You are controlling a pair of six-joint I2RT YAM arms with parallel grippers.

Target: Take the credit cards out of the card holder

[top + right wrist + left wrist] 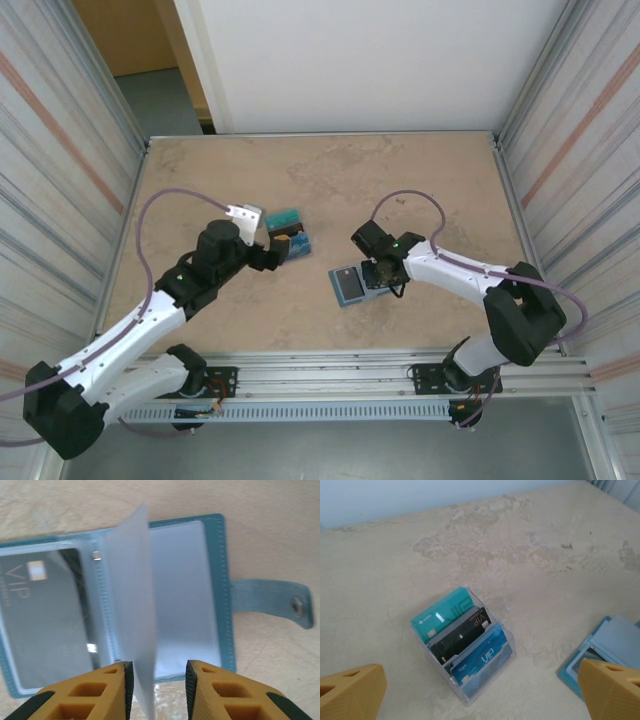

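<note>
The card holder (190, 590) lies open and flat on the tabletop (520, 540), directly under the right pincer (159, 667). 1 clear sleeve (132, 580) stands upright between its jaws. They are apart by more than the sleeve is thick, so it is not pinched. 1 dark card (45, 615) sits in the pocket left of the sleeve, and the pocket on the right looks empty. 3 of the credit cards (462, 637) stand in a clear box (511, 652) near the holder, below the left pincer (481, 680), which is wide open and holds nothing.

I judge that the step in hand is to reach the dark card. To do it well, the right pincer should let the sleeve fall aside. Then it should take only the card's edge, without the plastic, and pull along the pocket. The holder looks light and may slide, so the left pincer could press it down near the closing tab (270, 600).
</note>
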